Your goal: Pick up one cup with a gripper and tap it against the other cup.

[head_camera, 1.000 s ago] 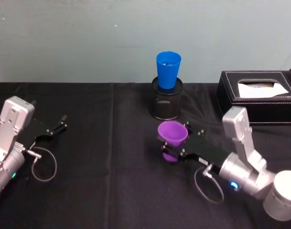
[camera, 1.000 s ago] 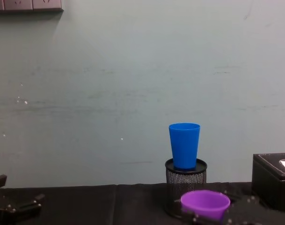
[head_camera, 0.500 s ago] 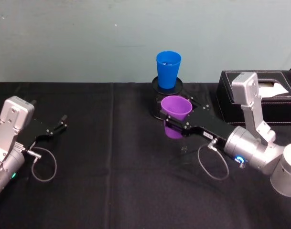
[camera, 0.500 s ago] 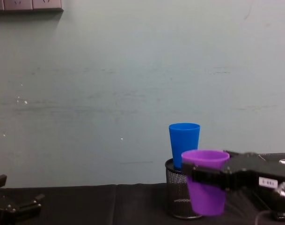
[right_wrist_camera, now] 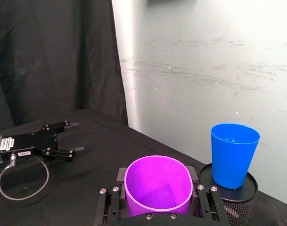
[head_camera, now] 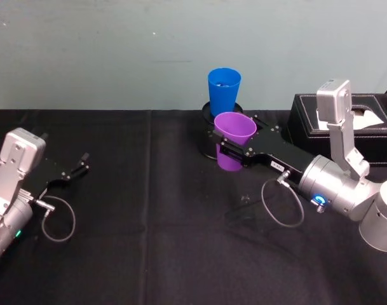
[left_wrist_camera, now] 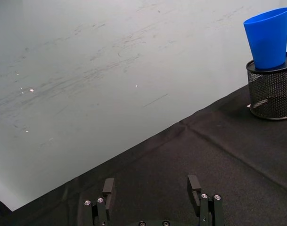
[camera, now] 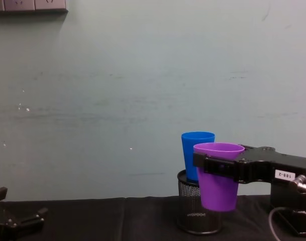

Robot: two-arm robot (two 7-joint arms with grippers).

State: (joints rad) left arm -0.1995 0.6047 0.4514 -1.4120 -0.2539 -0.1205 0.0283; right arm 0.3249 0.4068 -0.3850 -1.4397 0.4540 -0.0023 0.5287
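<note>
roughly front to back, on a black-cloth tabletop point(head_camera: 149, 248).

- left tool point(head_camera: 82, 162): low at the near left edge of the tabletop, resting, well apart from both cups. its 2 fingers stand spread wide with nothing between them; the left wrist view shows bare cloth in the gap.
- right tool point(head_camera: 226, 150): reaches in from the right on a silver arm with a blue ring light and a thin cable loop point(head_camera: 283, 204) hanging under it. long black fingers are clamped on either side of the purple cup point(head_camera: 234, 127), just under its rim.
- purple cup: held upright, mouth up, lifted clear of the tabletop; in the chest view its base hangs in front of the mesh.
- black wire-mesh pen holder point(camera: 189, 215): just behind the purple cup, standing on the tabletop.
- blue cup point(head_camera: 224, 92): upright on top of the pen holder, mouth up. purple rim sits close in front of it, a little lower; the right wrist view shows a gap between the 2 cups.
- black tissue box point(head_camera: 305, 122): far right, beside the holder.
- pale scuffed wall point(head_camera: 85, 51) behind everything.
</note>
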